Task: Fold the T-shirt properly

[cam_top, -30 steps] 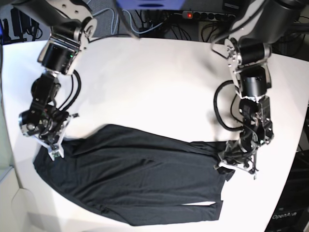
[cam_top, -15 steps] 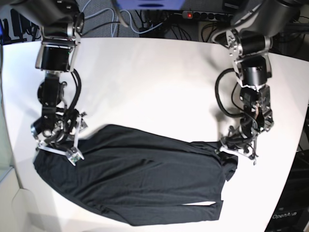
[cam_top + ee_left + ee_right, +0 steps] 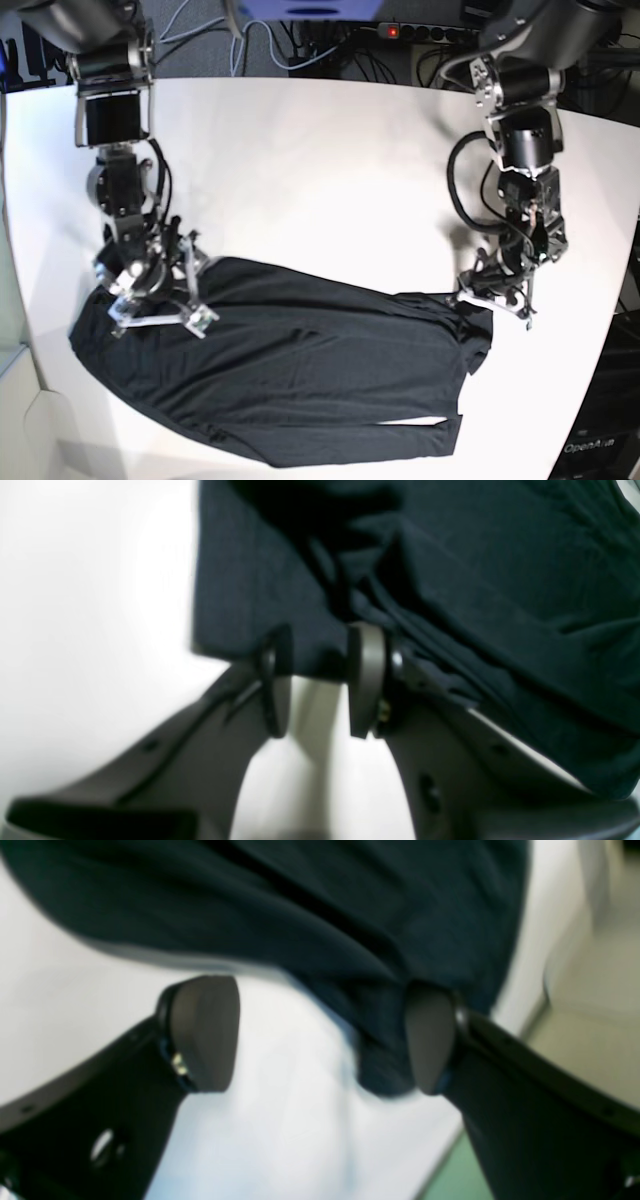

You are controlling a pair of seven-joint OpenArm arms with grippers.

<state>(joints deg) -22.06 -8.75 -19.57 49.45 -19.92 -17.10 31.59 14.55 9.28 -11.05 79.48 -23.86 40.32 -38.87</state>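
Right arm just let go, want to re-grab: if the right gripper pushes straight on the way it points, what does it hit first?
Most likely the T-shirt. The right gripper is open, bare white table between its fingertips and dark fabric directly ahead, one fold already against a pad. Depth is blurred.

Right tool (image 3: 158,318) now spread wide, shifted inward over T-shirt (image 3: 290,370), left tool (image 3: 493,305) lowered slightly near corner

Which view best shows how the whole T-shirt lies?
Base view: the T-shirt shows complete, spread across the table. The left wrist view shows only part of it, reaching well beyond the left gripper fingers; the right wrist view shows one blurred edge.
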